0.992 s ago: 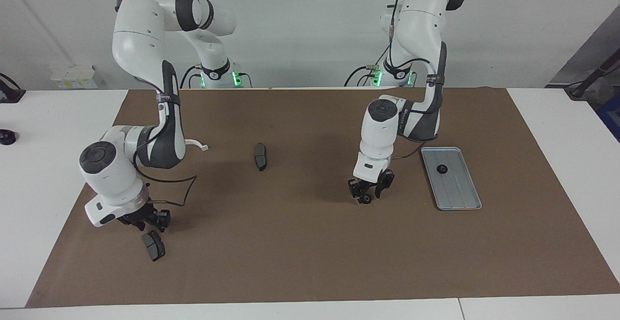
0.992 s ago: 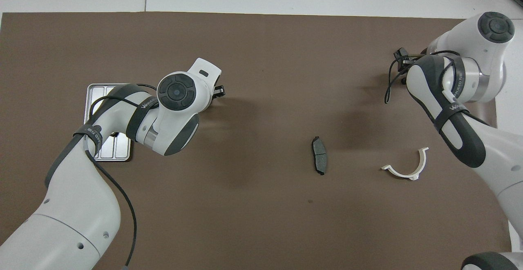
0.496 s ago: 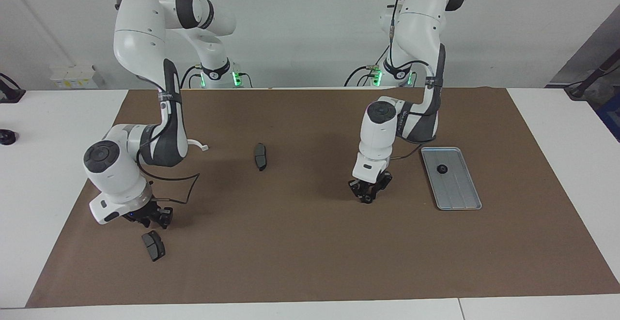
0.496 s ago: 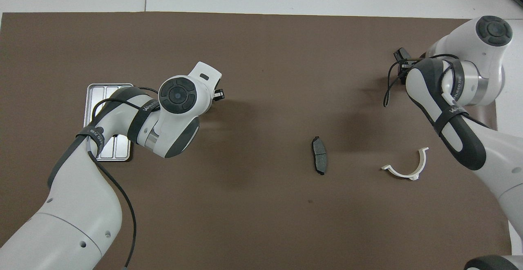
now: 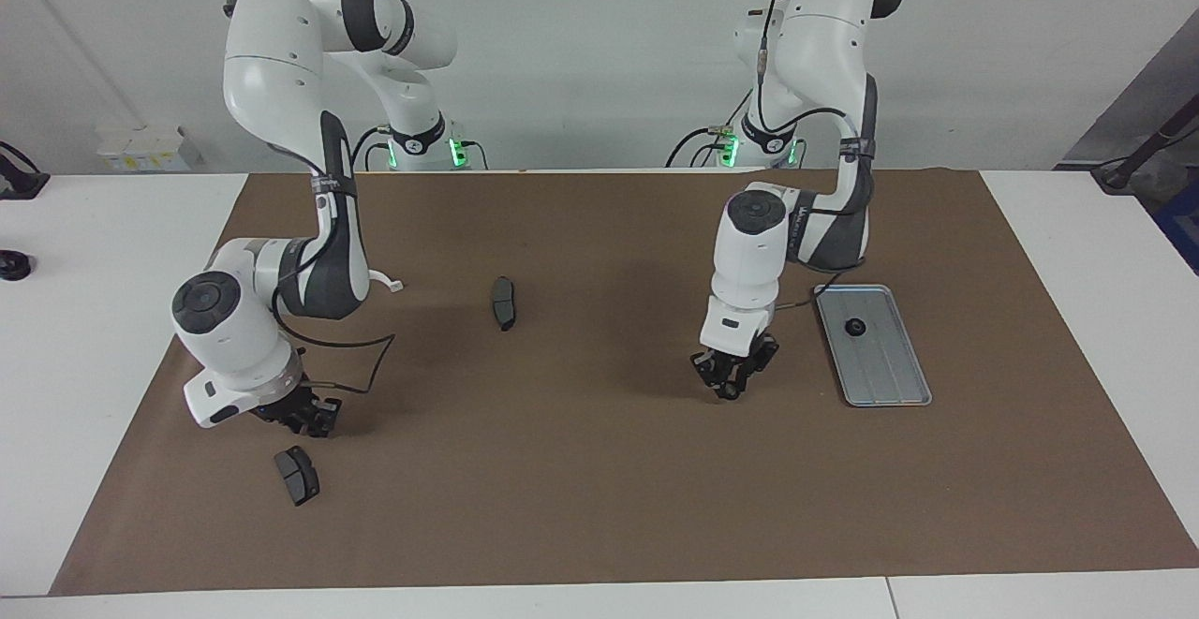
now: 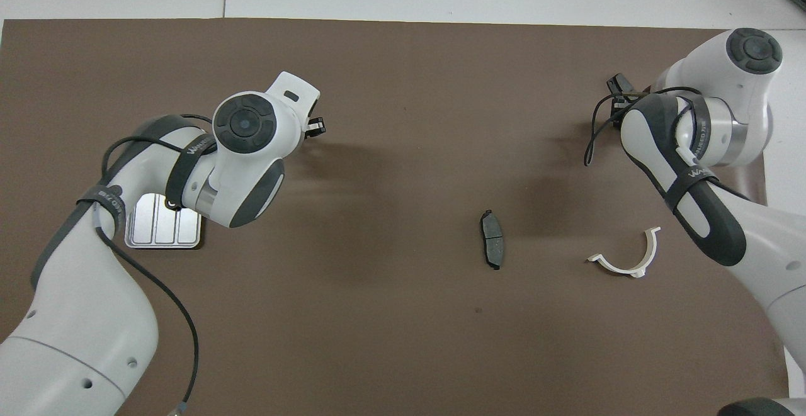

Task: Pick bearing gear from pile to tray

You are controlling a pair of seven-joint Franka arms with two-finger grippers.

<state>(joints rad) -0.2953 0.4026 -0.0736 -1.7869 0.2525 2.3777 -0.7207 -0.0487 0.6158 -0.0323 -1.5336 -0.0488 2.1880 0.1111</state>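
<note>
Desk, brown mat (image 5: 599, 507) over most of it.

Tray (image 5: 888, 377) lies on the mat at the left arm's end, long side running away from the robots. One gear (image 5: 854, 327) sits in it, in the half nearer the robots. The rest of the tray is bare grooves.

Left gripper (image 5: 733, 383) hangs low over the mat, just beside the tray on the side toward the right arm's end. Fingers are clenched on a small dark piece, which looks like a second gear (image 5: 732, 389). It is clear of the tray and not over it.

First pad (image 5: 503, 302) is on the mat, well apart from the tray toward the right arm's end, about level with the tray's nearer edge.

Bracket (image 6: 623, 258), a white half-ring, is farther along the same way from the tray, partly hidden by the right arm in the facing view.

Second pad (image 5: 296, 476) is at the right arm's end, farther from the robots than the tray.

Right gripper (image 5: 311, 416) is low over the mat, close above the second pad but apart from it. Its grip state cannot be told.
</note>
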